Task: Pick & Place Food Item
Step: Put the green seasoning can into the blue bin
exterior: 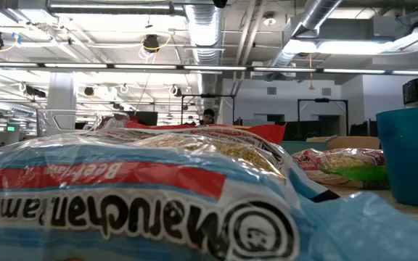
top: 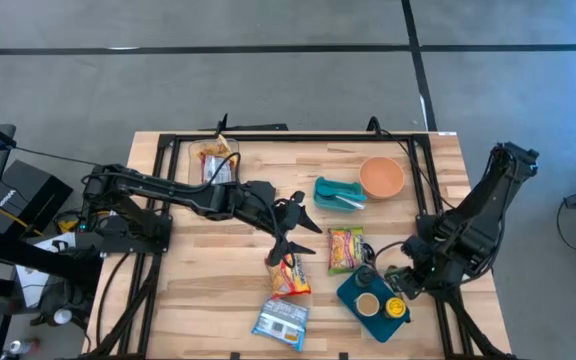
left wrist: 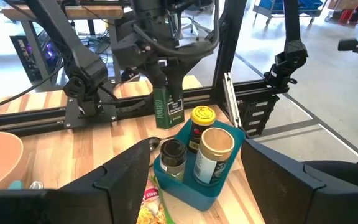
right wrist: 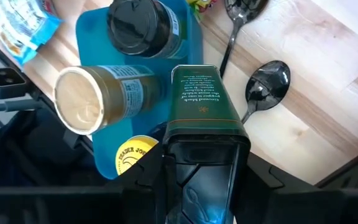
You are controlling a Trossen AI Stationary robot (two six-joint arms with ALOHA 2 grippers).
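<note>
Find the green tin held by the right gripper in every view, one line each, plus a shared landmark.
High view: hidden under the right gripper beside the blue caddy; not visible.
Low view: not in it.
Left wrist view: green tin upright behind the caddy, gripped from above.
Right wrist view: centre, gripped at its top.
Landmark: the blue caddy with its jars, seen in all four views.

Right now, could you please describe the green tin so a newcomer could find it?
Start at the blue caddy near the table's front right corner. The right claw grips the green tin beside it. It is boxy and dark green with gold lettering; its neighbours are round jars.
</note>
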